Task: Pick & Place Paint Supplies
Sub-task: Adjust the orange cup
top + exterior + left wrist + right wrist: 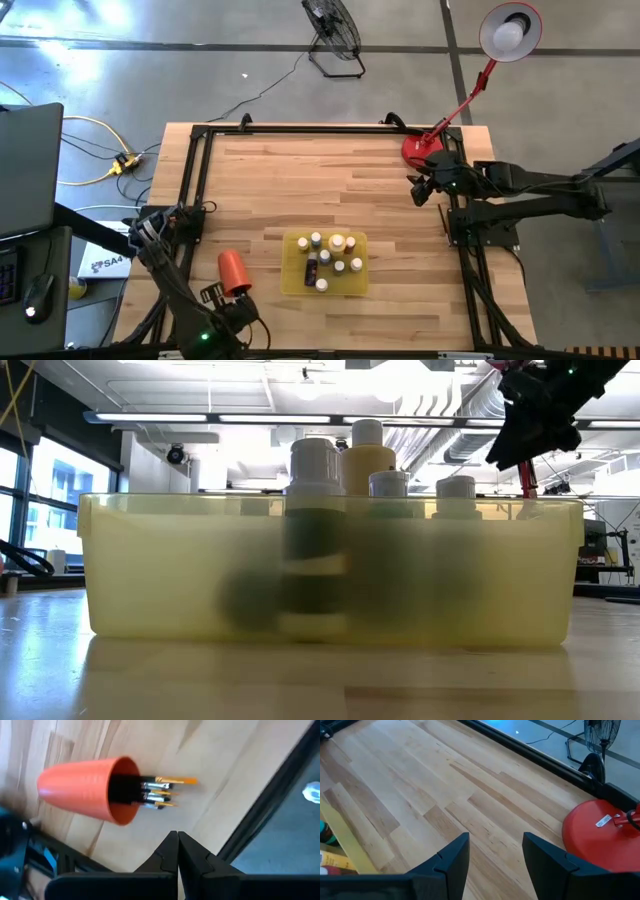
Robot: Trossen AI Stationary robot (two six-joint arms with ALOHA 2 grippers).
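Paint bottles (326, 258) stand in the yellow tray (294, 282); at its 9 o'clock, the red cup (233, 271) holds brushes (159, 793). Left pincer (178, 851) pinched empty; right pincer (495, 851) part open, empty.

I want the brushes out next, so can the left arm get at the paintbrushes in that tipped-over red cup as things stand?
Probably yes. The red cup lies on its side, mouth facing the left claw, and the paintbrushes stick out onto bare table with nothing between. The claw is shut, so it would have to open first.
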